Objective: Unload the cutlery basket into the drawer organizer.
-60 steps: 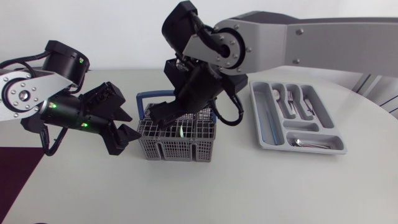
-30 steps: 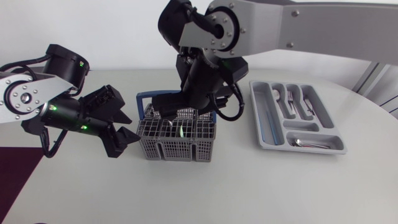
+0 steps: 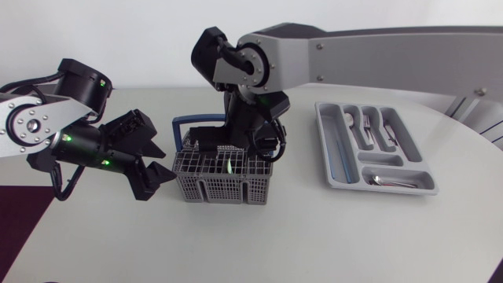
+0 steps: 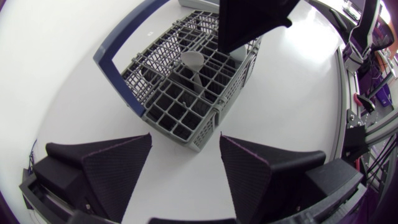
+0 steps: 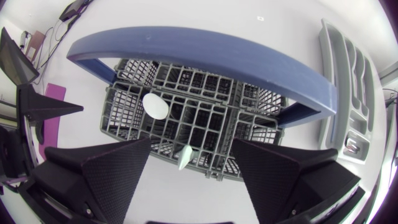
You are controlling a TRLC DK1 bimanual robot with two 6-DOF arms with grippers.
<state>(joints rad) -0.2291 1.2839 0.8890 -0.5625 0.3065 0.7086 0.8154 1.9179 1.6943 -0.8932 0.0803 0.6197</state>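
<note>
The right claw [image 5: 191,146] hangs open over the basket [image 5: 205,118], its two fingers spread wide and nothing held between them. A pale pointed tip [image 5: 185,158] sticks up from a cell near the basket's long wall and lies in the gap between the fingers, clear of both. A spoon [image 5: 155,106] with a white bowl stands in a cell further in, ahead of the claw. The blue handle [image 5: 205,50] arches upright over the basket, beyond the spoon.

The right arm [image 3: 377,55] comes in from the right as a long grey link running high across the surface [image 3: 314,236]. It bends at a round joint above the basket, and its black wrist points almost straight down into the handle's arch.

The left claw [image 3: 161,161] is open too. It sits low beside the basket's left end, fingers pointing at it, with the basket's near corner ahead of the gap between them. Whether a fingertip touches the wall I cannot tell. The left arm [image 3: 35,126] enters from the left, folded at the elbow, its wrist slanting down toward the surface.

The basket stands upright near the middle of the surface. The organizer [image 3: 324,141] lies well to its right, apart from both arms, with forks [image 3: 368,126] in its narrow slots and a piece of cutlery [image 3: 389,181] in its crosswise end slot.
</note>
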